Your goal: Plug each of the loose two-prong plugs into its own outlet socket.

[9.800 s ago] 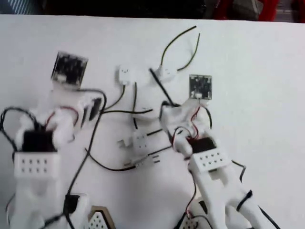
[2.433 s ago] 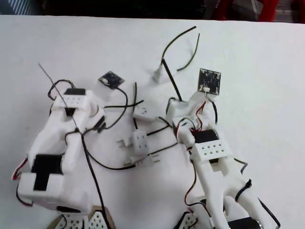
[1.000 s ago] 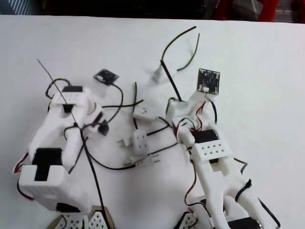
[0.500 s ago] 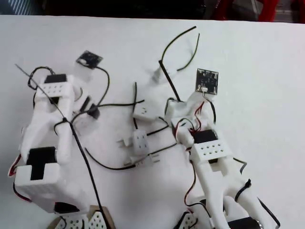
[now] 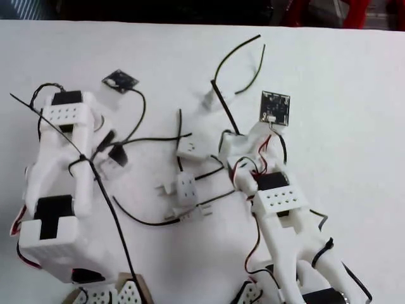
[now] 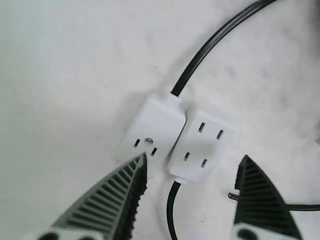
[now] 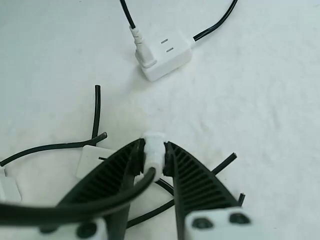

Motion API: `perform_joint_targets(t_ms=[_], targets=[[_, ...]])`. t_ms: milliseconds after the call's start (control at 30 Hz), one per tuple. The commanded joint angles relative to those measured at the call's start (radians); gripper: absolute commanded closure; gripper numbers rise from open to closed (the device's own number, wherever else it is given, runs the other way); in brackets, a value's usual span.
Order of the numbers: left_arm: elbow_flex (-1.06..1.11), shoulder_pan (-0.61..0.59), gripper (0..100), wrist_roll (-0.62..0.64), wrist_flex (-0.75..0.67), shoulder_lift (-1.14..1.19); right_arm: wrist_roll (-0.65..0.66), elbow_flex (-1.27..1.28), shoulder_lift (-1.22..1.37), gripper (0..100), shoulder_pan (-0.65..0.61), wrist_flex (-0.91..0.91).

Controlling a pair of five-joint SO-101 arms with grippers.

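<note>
**Right hand** (image 7: 154,145): closed on a white plug (image 7: 153,159). The plug's end stands just proud of the fingertips, and its black cable (image 7: 75,207) trails back along the fingers. In the high view this hand sits at centre frame, at the tip of the right arm (image 5: 278,202).

**Far socket block** (image 7: 167,55): lies flat on the white worktop (image 5: 342,76), well apart from the held plug. Black cable leaves it on two sides. It shows at upper centre in the high view (image 5: 211,98).

**Left hand** (image 6: 194,159): spread wide, gripping nothing. Its fingers stand either side of two white blocks that lie touching each other on the worktop. These are a cabled block (image 6: 152,127) and a four-slot block (image 6: 202,145). Whether a finger touches either block cannot be told.

**Left arm** (image 5: 60,164): occupies the left of the high view.

**Centre of the high view**: a centre socket block (image 5: 191,149) lies flat. Lower centre, a loose plug (image 5: 190,215) lies unplugged on its cable.
</note>
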Motion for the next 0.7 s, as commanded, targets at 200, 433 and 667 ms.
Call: perform_joint_targets(t_ms=[200,433,667], targets=[[0.221,0.010,72,-0.077,-0.241,-0.005,0.012,-0.031,-0.002,98.1,-0.005,-0.013],[0.249,0.033,81,-0.074,-0.262,-0.004,0.012,-0.031,-0.002,98.1,-0.005,-0.013],[0.269,0.079,82,-0.077,-0.181,-0.007,0.012,-0.031,-0.002,98.1,-0.005,-0.013]])
